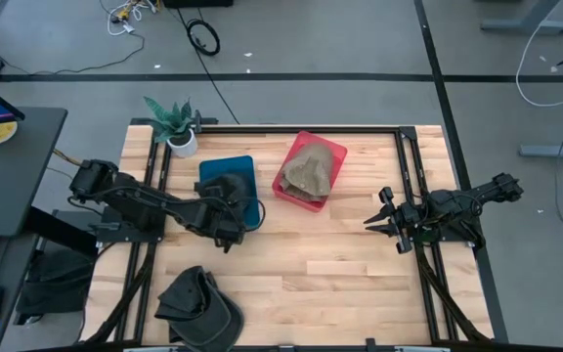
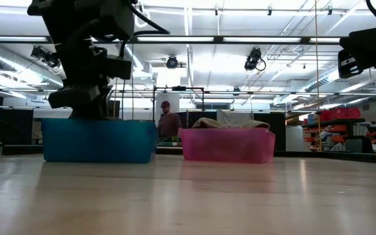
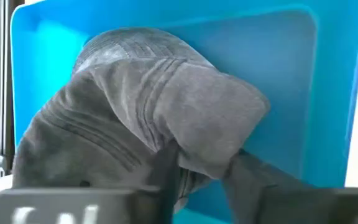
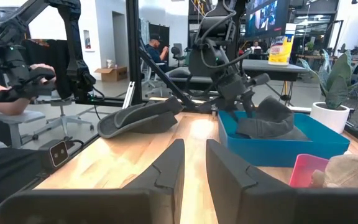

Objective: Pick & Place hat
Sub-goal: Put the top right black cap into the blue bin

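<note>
My left wrist view shows what the high view buries under my arm: my left fingers (image 3: 229,186) closing on a fold of the grey hat (image 3: 142,118), which sits inside the blue bin (image 1: 239,176). My right fingers (image 1: 387,221) hang nearly shut over bare tabletop (image 1: 330,264). The pink bin (image 1: 332,156) holds a tan hat (image 1: 309,172); another dark hat (image 1: 198,305), partly cut off, lies at the near edge.
</note>
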Controlling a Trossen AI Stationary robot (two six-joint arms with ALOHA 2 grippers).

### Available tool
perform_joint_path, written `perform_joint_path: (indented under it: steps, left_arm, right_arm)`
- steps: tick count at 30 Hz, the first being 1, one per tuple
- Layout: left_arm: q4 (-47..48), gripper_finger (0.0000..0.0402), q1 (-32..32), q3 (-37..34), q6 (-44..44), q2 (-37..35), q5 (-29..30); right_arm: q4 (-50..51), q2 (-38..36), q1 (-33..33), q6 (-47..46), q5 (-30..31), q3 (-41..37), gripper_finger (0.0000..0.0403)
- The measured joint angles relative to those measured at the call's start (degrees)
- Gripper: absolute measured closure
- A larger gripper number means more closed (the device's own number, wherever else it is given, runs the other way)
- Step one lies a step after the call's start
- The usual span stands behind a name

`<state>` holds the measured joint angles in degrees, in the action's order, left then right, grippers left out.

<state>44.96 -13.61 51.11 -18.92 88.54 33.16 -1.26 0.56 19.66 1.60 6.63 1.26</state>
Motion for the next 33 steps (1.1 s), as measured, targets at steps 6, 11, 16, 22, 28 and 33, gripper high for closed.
perform_joint_path:
  steps: [6,11,16,22,28,33]
  left_arm:
    - [-0.86,0.0389,0.42,0.0,-3.08,-0.03,0.07]
    - [-0.08,0.0395,1.51,1.61,-7.34,-0.06,1.58]
    - [-0.35,0.0394,1.1,4.71,-12.87,-0.08,7.26]
    - [-5.12,0.0396,-0.28,5.4,-14.84,-0.1,4.85]
    - [-10.51,0.0391,-0.76,5.4,-13.07,-0.1,3.96]
    - [-9.39,0.0389,-0.79,5.4,-12.06,-0.1,4.08]
  right_arm:
    - [0.0,0.0,-0.01,0.01,-0.01,0.0,0.0332]
    - [0.0,0.0,-0.02,0.01,-0.02,0.0,0.0332]
    - [0.0,0.0,0.0,0.01,-0.01,0.0,0.0332]
    - [0.02,0.0,-0.02,-0.01,-0.01,0.0,0.0332]
    - [0.0,0.0,-0.02,0.01,0.0,0.0,0.0332]
    - [0.0,0.0,-0.02,0.01,0.0,0.0,0.0332]
